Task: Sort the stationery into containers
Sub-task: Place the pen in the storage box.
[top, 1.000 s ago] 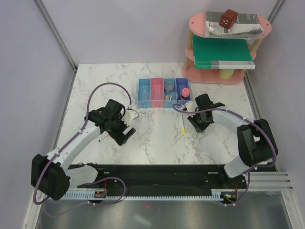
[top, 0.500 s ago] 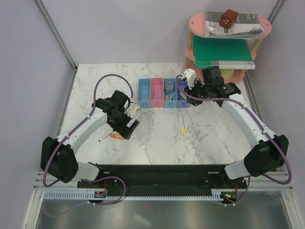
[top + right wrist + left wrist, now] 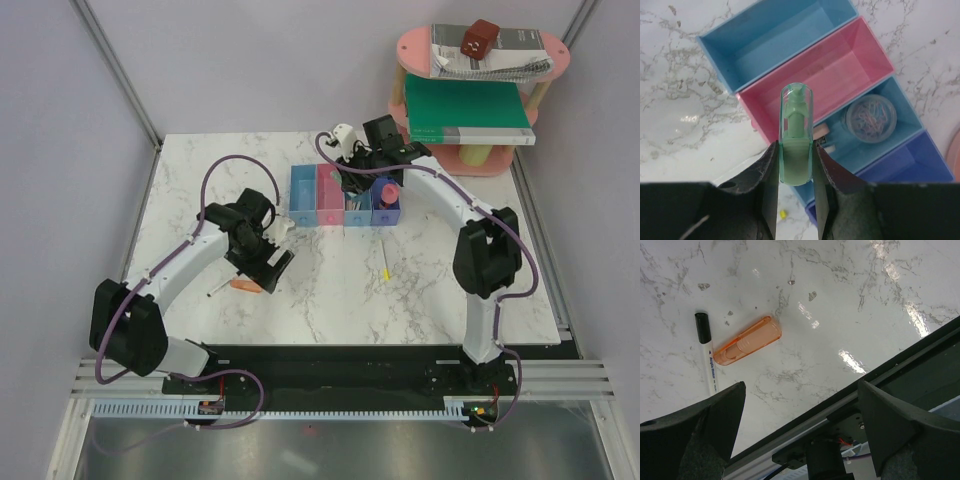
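Above the row of bins, right gripper clamped on green cap piece, hanging over the pink bin's edge: best centred over one compartment and lowered before release; left gripper wide open, empty, over orange stick.

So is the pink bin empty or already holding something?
Empty as far as shows: the pink bin has only bare floor in the right wrist view. The green cap sits gripped in the right hand, not inside.
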Robot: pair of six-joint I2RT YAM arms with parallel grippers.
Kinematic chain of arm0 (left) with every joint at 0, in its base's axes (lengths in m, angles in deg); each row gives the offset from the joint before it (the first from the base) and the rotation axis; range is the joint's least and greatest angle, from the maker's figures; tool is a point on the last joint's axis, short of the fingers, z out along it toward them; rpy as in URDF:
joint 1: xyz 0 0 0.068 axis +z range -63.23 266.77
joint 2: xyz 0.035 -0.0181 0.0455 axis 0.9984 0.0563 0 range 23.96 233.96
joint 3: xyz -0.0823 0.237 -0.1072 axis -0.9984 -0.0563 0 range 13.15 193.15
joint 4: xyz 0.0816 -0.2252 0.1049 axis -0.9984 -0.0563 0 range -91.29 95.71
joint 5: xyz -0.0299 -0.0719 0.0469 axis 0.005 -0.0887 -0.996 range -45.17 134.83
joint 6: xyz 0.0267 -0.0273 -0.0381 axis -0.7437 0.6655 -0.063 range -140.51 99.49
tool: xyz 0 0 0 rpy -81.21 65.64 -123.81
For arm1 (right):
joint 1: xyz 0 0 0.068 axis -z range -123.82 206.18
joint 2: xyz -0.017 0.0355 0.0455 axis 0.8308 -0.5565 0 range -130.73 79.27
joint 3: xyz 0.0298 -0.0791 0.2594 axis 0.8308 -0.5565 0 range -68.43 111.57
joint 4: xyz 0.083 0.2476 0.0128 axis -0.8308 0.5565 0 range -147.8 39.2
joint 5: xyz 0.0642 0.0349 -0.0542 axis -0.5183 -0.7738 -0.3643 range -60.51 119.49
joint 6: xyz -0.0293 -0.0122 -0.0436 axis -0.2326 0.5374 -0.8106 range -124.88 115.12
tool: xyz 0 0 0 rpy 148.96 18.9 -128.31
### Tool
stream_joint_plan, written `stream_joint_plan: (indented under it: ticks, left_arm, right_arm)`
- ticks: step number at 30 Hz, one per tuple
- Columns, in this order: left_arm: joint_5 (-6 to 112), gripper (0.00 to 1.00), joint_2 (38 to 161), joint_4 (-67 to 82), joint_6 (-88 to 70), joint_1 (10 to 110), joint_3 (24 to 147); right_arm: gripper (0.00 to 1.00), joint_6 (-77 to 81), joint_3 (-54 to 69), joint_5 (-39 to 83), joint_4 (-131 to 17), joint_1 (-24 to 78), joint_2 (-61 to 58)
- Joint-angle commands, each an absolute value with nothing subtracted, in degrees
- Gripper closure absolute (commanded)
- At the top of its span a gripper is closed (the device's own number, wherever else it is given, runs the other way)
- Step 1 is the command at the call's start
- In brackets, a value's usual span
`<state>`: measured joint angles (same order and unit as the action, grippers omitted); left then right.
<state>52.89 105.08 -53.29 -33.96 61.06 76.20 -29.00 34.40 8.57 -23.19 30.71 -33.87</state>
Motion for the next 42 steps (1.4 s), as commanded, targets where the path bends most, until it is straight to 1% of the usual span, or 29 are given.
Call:
stream_joint_plan:
  ticks: [1,9,16,22,29,39,42]
  left_arm:
    - [53.27,0.00,107.71,-54.84,-32.64,61.81,77.13]
    - [59.16,0.00,117.38,-55.29,-30.53,64.97,82.41]
    - [61.61,0.00,120.99,-53.26,-29.30,66.82,81.01]
    - [61.63,0.00,120.21,-53.78,-28.95,67.00,78.72]
    - [61.01,0.00,119.76,-54.49,-29.04,67.26,78.54]
    - [60.21,0.00,123.10,-54.67,-28.77,67.17,78.72]
    - [58.99,0.00,124.33,-54.41,-28.33,67.17,78.54]
  right_arm:
    - [0.74,-27.21,42.92,7.43,-26.94,29.99,-39.20]
    - [0.74,-27.47,46.53,9.28,-30.11,29.20,-42.81]
    - [0.72,-27.74,51.18,11.47,-31.16,29.11,-47.19]
    - [0.72,-26.68,55.41,12.79,-32.39,28.59,-52.47]
    - [0.71,-25.89,55.50,13.15,-33.45,28.24,-55.29]
    - [0.71,-25.54,54.45,13.67,-34.33,27.97,-57.31]
    - [0.70,-25.45,52.87,13.76,-34.77,27.97,-56.79]
